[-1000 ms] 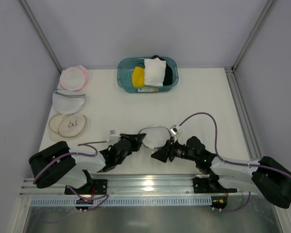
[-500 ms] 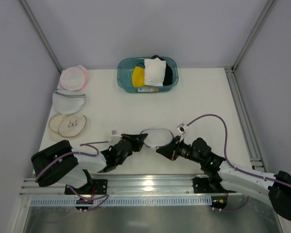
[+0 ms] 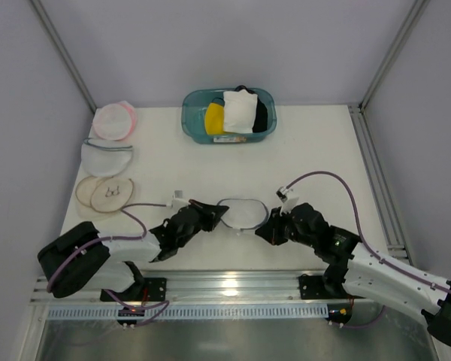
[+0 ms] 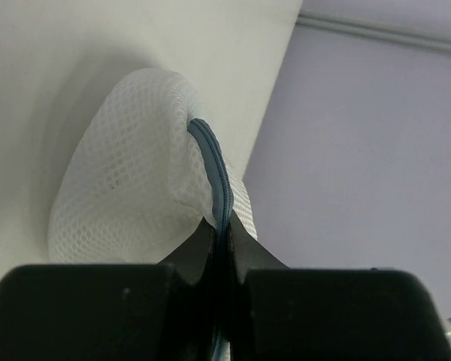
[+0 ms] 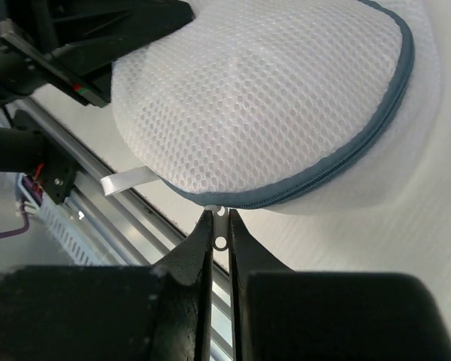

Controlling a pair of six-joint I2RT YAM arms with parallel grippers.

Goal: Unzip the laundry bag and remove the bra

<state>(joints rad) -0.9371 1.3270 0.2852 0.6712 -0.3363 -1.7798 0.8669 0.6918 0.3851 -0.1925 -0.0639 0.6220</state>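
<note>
The bag (image 3: 242, 213) lies near the front edge of the surface (image 3: 308, 150), between the two arms. The left end effector (image 4: 219, 229) is pressed together on the bag's grey-blue rim (image 5: 346, 162) at its left side, holding that edge up off the surface. The right end effector (image 5: 219, 222) pinches the small metal pull (image 5: 221, 226) hanging from the rim on the bag's near right side. The stretch of zipper in view is closed. The bra cannot be made out through the white mesh. A white tag (image 5: 128, 180) sticks out of the seam; any print on it is too small to tell. The beige pouch (image 3: 105, 194) at far left bears a dark mark, possibly a logo, unreadable from above.
</note>
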